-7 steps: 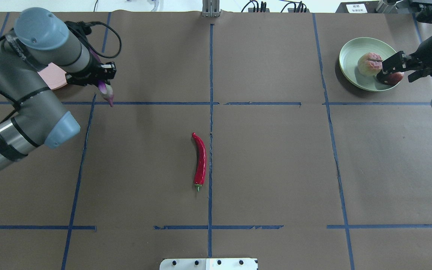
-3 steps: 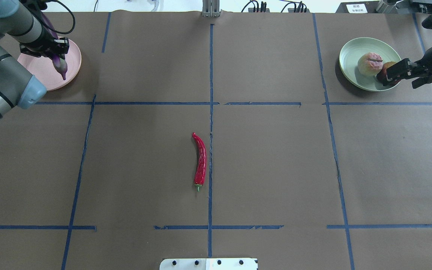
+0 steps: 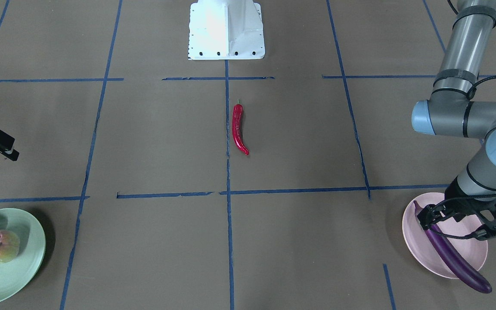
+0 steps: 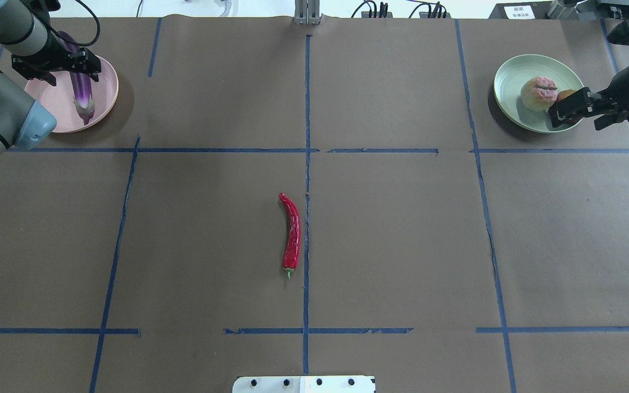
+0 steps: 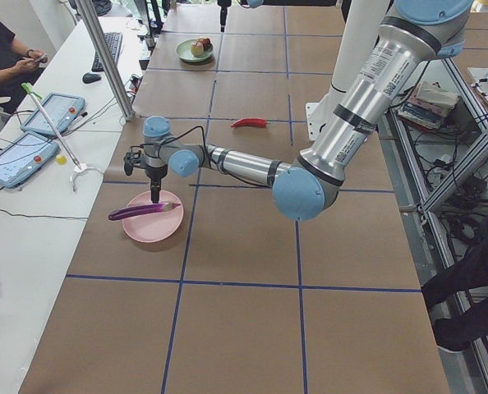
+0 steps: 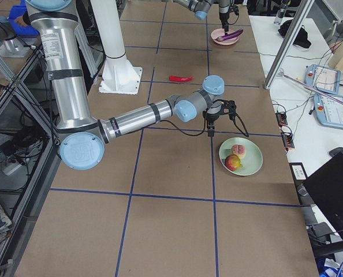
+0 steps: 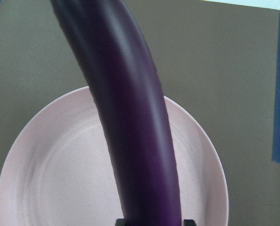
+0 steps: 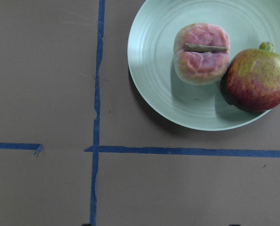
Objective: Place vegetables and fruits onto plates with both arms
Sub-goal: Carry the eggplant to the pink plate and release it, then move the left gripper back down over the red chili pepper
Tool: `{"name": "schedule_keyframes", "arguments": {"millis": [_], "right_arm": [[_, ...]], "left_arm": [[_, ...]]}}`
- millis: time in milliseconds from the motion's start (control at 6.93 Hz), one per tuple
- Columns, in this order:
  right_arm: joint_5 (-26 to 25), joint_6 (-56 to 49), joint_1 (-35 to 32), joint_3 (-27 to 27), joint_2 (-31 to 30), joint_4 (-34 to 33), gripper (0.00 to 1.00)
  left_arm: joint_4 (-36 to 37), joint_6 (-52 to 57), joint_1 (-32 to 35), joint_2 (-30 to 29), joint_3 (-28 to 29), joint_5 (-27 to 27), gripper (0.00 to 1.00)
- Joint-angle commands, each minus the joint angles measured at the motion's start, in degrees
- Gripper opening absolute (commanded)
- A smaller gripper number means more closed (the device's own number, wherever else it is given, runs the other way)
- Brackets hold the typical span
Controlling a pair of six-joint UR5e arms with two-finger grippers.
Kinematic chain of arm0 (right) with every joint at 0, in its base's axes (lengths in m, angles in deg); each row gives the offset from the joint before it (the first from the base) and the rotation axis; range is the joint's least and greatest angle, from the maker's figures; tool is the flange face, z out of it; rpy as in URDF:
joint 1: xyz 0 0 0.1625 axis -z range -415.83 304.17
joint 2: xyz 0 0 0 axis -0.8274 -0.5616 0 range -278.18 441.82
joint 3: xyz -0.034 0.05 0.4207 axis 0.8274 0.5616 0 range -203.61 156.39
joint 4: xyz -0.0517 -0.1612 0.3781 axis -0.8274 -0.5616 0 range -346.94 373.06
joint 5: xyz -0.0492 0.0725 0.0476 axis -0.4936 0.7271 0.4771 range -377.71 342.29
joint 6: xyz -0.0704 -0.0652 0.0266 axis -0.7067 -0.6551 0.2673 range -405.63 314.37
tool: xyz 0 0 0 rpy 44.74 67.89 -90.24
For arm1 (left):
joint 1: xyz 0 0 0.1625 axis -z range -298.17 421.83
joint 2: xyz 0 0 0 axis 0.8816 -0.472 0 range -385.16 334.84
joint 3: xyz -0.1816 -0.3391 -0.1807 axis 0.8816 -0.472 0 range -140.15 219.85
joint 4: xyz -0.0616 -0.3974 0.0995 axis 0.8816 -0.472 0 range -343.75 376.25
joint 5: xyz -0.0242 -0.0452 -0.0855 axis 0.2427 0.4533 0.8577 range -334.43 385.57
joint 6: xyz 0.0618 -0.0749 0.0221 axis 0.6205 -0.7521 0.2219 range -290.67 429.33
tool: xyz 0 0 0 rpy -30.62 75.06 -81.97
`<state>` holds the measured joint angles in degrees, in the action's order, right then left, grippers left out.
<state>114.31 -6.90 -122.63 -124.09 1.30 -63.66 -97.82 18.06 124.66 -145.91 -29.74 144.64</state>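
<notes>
The purple eggplant (image 4: 81, 87) lies across the pink plate (image 4: 104, 103), its far end past the rim in the front view (image 3: 467, 275). My left gripper (image 4: 74, 68) stands over the plate, opening around the eggplant's stem half; the left wrist view shows the eggplant (image 7: 130, 117) between the fingertips. The red-and-yellow fruit (image 8: 258, 80) and the pale fruit (image 8: 201, 54) sit side by side on the green plate (image 4: 511, 82). My right gripper (image 4: 579, 112) is open and empty, just beside that plate's near right rim. The red chili (image 4: 292, 234) lies on the table's middle.
Brown paper with blue tape lines covers the table. The white base block (image 3: 225, 30) stands at the robot's side. Monitors, tablets and a seated operator (image 5: 2, 57) are beyond the far table edge.
My left arm carried the eggplant left and back over the pink plate and lowered it flat onto it. My right gripper drew off the red-and-yellow fruit, which stays on the green plate.
</notes>
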Motion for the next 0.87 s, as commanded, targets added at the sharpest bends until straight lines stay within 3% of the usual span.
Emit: {"name": "schedule_keyframes", "arguments": {"millis": [0,144,289,433,722], "right_arm": [[0.00,0.02,0.53,0.01,0.02,0.00,1.00],[0.00,0.02,0.53,0.01,0.10,0.00,1.00],[0.00,-0.06,0.53,0.01,0.10,0.00,1.00],[-0.09,-0.06,0.53,0.10,0.19,0.00,1.00],[-0.18,-0.06,0.71,0.28,0.45,0.00,1.00]], "left_arm": [[0.08,-7.73,-0.77,1.30,-7.97,9.22,1.00],[0.17,-17.71,-6.87,0.96,-12.71,8.81,1.00],[0.60,-22.51,-15.19,0.69,-18.94,4.63,1.00],[0.78,-22.47,-23.89,-1.49,-20.57,-0.80,1.00],[6.19,-21.94,-28.63,-9.38,-20.85,-4.10,1.00]]}}
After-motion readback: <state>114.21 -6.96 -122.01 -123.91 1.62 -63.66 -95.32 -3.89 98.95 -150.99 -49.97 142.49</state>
